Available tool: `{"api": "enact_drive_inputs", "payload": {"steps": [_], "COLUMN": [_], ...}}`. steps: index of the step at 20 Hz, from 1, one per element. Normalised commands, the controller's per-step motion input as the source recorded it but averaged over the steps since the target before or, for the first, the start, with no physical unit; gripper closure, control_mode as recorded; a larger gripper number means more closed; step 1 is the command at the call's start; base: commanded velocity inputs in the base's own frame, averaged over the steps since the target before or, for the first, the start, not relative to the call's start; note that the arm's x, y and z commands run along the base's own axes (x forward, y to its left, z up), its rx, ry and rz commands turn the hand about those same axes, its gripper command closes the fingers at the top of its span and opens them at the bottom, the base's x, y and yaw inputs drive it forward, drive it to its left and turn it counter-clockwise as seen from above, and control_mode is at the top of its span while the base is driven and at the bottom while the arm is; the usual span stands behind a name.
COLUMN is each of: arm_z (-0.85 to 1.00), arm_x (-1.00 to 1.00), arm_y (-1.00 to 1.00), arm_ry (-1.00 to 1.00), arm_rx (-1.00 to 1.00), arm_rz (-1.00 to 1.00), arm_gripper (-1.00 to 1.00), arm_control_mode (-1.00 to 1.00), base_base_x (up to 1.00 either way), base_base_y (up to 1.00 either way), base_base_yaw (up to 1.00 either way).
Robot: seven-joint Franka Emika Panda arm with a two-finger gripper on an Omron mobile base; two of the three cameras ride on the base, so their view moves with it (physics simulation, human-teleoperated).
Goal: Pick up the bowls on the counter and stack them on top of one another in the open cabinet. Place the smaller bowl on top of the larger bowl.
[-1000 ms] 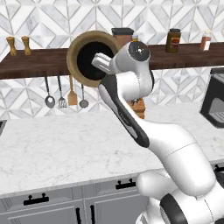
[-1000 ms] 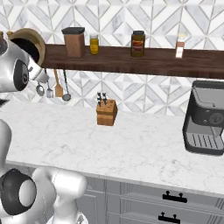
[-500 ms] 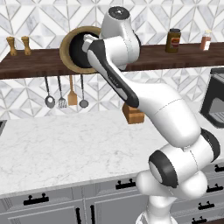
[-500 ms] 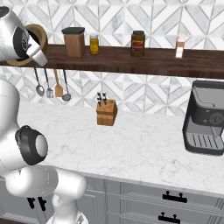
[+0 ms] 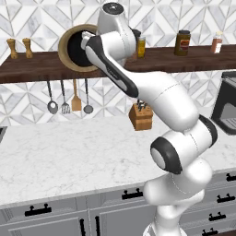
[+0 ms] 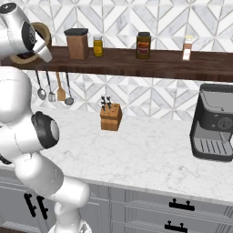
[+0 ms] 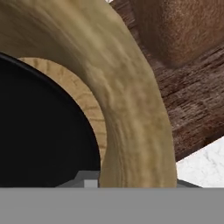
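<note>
Both base views look forward over the counter (image 5: 69, 156) at the shelf (image 6: 150, 63), from opposite sides. The hand view sits right against the wooden bowl (image 7: 127, 87).

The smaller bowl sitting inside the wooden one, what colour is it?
Glossy black. The smaller bowl shows best in the left base view, nested in the light-brown larger bowl.

Lighting: even, bright, diffuse render light; no visible source. Shadows: soft, faint under the shelf (image 5: 41, 69) and beneath the knife block (image 6: 110, 117) on the counter (image 6: 150, 154); no hard cast edges. Glare: mild sheen on the arm's white shells, toward 12 o'clock in the left base view. Sharpness: base views crisp, slightly pixelated; no edge distortion. Hand view: very close, soft and blurred; wooden bowl (image 7: 127, 100) grain smeared, black bowl (image 7: 39, 131) a flat, featureless dark mass at 8 o'clock.
</note>
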Motion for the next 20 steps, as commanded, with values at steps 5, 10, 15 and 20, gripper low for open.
{"api": "enact_drive_inputs", "payload": {"steps": [5,10,15,20], "arm_z": [-0.06,0.0,-0.06,-0.14], "arm_x": [0.66,0.42,0.0,-0.41], "arm_y": [0.0,0.0,0.0,-0.04], "arm_ry": [0.0,0.01,-0.03,-0.14], "arm_rx": [0.0,0.0,0.0,0.0], "arm_rz": [-0.08,-0.05,0.0,0.0], "arm_gripper": [1.0,-1.0,-1.0,-1.0], "arm_control_mode": [-1.0,-1.0,-1.0,-1.0], "base_base_x": [0.0,0.0,0.0,0.0], "base_base_y": [0.0,0.0,0.0,0.0], "base_base_yaw": [0.0,0.0,0.0,0.0]}}
